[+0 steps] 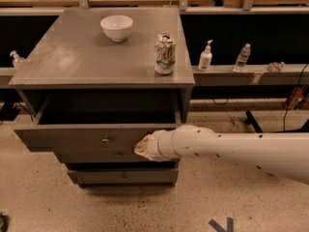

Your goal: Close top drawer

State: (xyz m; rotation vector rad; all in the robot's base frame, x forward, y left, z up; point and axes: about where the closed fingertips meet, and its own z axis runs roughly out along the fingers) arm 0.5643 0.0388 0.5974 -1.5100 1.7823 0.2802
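Observation:
The top drawer point(72, 138) is the uppermost of three grey drawers in a grey cabinet. It stands pulled out toward me, its dark inside showing, with a small metal knob point(105, 140) at the middle of its flat front. My white arm reaches in from the right, and my gripper point(143, 148) is at the right part of the drawer front, against or just in front of it. The arm's end shows the gripper's tips.
A white bowl point(116, 27) and a drink can point(164, 53) stand on the cabinet top point(82, 57). The two lower drawers point(120, 176) sit below. A shelf point(241, 74) to the right holds bottles. Speckled floor lies in front.

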